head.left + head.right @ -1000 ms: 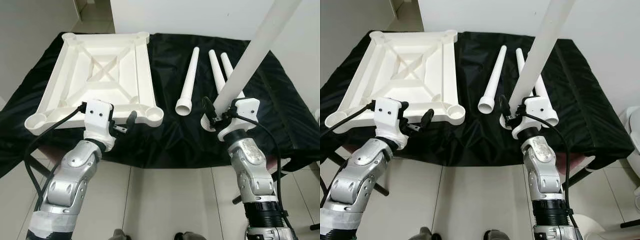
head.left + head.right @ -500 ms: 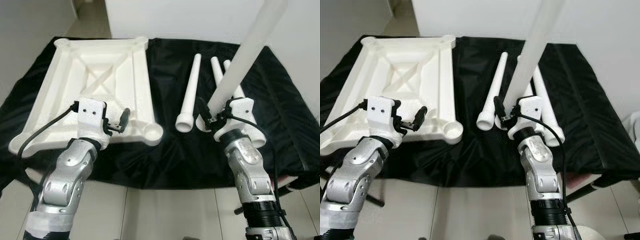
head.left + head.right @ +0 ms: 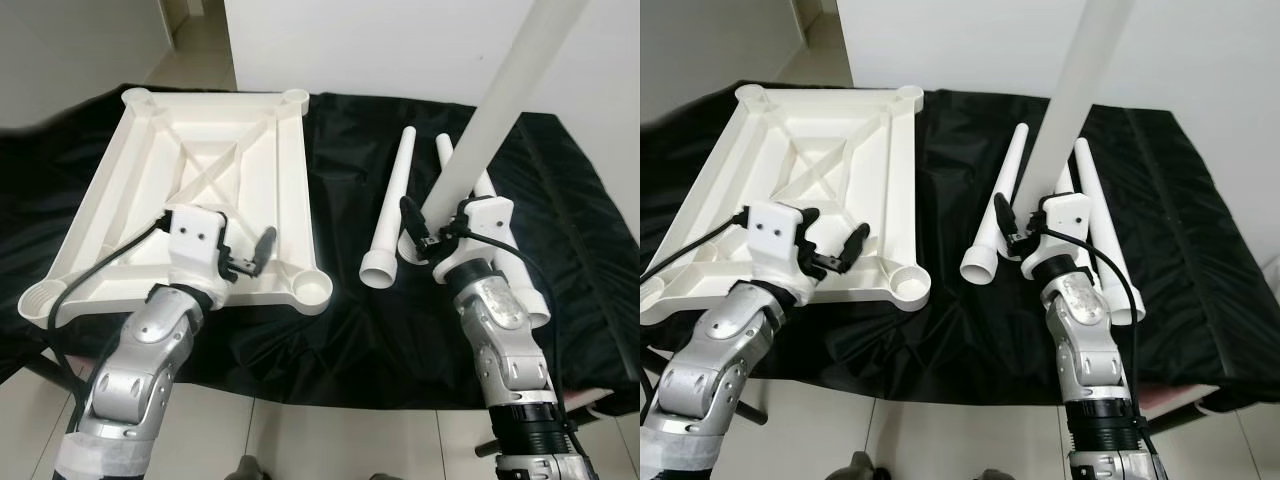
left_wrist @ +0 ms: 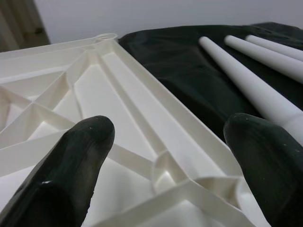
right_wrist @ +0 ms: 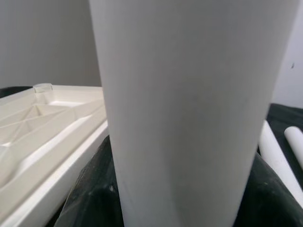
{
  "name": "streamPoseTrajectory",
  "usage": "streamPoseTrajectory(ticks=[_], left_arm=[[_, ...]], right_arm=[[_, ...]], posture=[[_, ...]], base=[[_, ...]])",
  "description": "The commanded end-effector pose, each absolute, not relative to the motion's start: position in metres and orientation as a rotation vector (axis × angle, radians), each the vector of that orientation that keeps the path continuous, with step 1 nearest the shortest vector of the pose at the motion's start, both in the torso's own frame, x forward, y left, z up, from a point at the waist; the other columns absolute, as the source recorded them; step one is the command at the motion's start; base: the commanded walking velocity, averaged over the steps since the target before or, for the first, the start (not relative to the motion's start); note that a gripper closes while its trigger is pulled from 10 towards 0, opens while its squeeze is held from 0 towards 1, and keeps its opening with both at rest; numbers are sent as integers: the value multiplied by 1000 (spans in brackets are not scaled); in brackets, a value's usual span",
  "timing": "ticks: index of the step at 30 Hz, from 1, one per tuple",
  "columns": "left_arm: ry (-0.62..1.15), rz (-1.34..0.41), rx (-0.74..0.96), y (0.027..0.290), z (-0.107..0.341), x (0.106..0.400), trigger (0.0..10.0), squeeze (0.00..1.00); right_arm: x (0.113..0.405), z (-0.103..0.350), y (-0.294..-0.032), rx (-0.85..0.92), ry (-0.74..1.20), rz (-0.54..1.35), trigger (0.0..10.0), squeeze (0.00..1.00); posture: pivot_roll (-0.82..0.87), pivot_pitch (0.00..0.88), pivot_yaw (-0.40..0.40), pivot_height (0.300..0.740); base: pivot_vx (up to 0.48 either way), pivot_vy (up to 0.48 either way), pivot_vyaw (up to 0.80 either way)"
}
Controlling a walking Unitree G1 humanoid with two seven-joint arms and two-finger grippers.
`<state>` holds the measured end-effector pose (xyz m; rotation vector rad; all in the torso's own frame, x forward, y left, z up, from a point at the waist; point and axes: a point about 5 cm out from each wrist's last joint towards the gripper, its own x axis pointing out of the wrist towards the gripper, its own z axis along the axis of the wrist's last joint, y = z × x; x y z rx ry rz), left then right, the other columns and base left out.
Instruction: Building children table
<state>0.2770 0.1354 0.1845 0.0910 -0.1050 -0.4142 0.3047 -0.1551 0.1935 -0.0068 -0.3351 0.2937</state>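
Here right end effector (image 3: pixel 425 240) clamps upright leg (image 3: pixel 505 95); left end effector (image 3: pixel 250 262) agape over tabletop (image 3: pixel 215 170).

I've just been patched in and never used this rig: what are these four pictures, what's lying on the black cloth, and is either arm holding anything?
The two wide pictures come from the robot's head, looking down over its own silver arms. The two close-ups come from cameras on its wrists, looking along the black fingers.

On the black cloth lies a white tabletop, upside down with its ribs and corner sockets showing. To its right lie three white legs.

The right gripper is shut on a fourth leg, held upright; the right wrist view sees it as a broad white column. The left gripper is open and holds nothing, hovering over the tabletop's near right corner.
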Motion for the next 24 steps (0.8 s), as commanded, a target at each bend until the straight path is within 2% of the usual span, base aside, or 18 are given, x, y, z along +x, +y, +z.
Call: streamPoseTrajectory(ticks=[1, 5, 10, 24], left_arm=[[-103, -478, 119, 131, 184, 273, 10000, 0], [-61, -642, 157, 118, 176, 260, 10000, 0], [20, -778, 227, 113, 162, 250, 10000, 0], [121, -766, 344, 116, 145, 260, 10000, 0]], right_arm=[[304, 194, -154, -12, -339, 298, 10000, 0], [303, 195, -153, -14, -341, 304, 10000, 0], [303, 194, -155, -15, -340, 297, 10000, 0], [300, 193, -155, -9, -343, 280, 10000, 0]], posture=[[-100, 65, 1, 740], [-101, 73, 3, 740], [-105, 79, 11, 740], [-118, 90, 31, 740]], base=[[0, 0, 0], [0, 0, 0], [0, 0, 0], [0, 0, 0]])
